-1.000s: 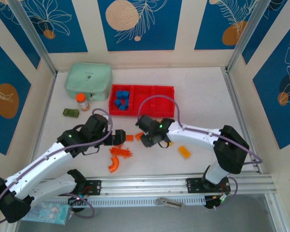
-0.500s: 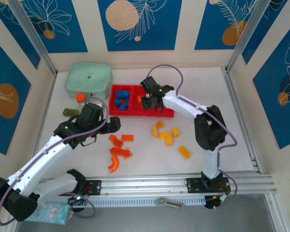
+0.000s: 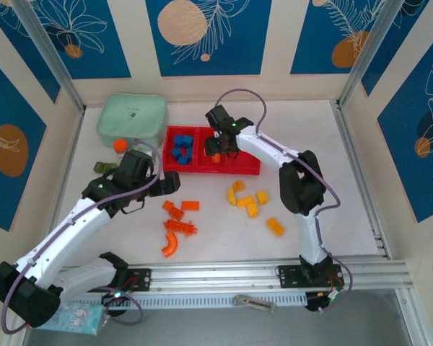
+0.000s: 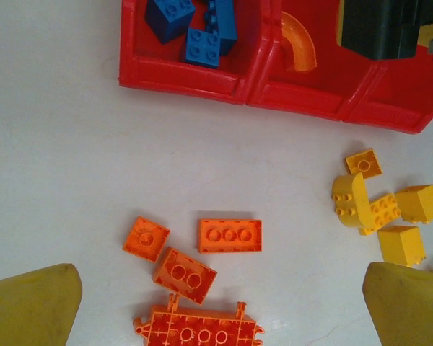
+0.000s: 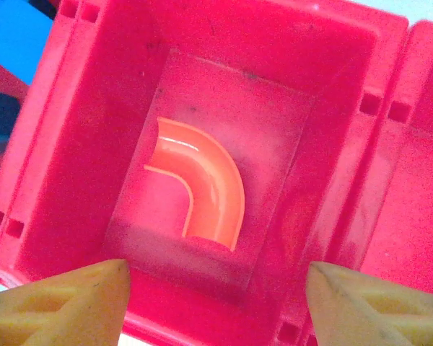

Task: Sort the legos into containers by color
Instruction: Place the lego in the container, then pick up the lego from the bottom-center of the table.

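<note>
red tray [image 3: 248, 171], 3 compartments in a row, sits mid-back on the surface [image 3: 310, 137]. blue legos [image 3: 182, 148] are piled in its left compartment. right tool [image 3: 220, 149] hangs over the mid compartment, w/ an orange piece [image 3: 216, 158] right by it. left tool [image 3: 175, 187] is just in front of the tray's left end. orange legos [image 3: 180, 218] are scattered nearer the arm bases, incl. a curved brick [image 3: 169, 247]. yellow legos [image 3: 249, 200] are grouped in front of the tray's right half, w/ a stray yellow brick [image 3: 275, 226] apart. mint green case [image 3: 132, 117] is back left, w/ an orange-capped bottle [image 3: 119, 145] and dark green block [image 3: 101, 167] near it.
</note>
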### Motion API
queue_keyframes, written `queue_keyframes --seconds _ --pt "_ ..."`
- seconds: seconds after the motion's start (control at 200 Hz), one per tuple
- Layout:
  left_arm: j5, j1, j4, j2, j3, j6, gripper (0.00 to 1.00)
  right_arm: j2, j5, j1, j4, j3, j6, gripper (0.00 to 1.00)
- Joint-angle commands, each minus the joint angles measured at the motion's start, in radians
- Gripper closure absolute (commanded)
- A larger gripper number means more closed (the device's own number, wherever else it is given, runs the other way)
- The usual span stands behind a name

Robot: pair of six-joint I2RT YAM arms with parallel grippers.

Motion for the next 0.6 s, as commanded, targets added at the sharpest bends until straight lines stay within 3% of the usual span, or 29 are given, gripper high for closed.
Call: queue_keyframes --seconds 0.0,0.345,0.595 --pt "0.037 0.011 -0.004 -0.032 0.01 0.016 0.01 -0.128 -0.058 0.027 0.002 -0.083 0.006 0.32" --pt "0.091 0.011 -0.063 -0.121 -0.063 -0.02 0.01 -0.323 -0.103 0.152 0.034 -0.352 0.024 0.24" --pt "0.116 0.012 -0.109 -0.192 -0.132 -0.054 0.01 -0.38 -0.128 0.264 0.068 -0.492 0.049 0.2"
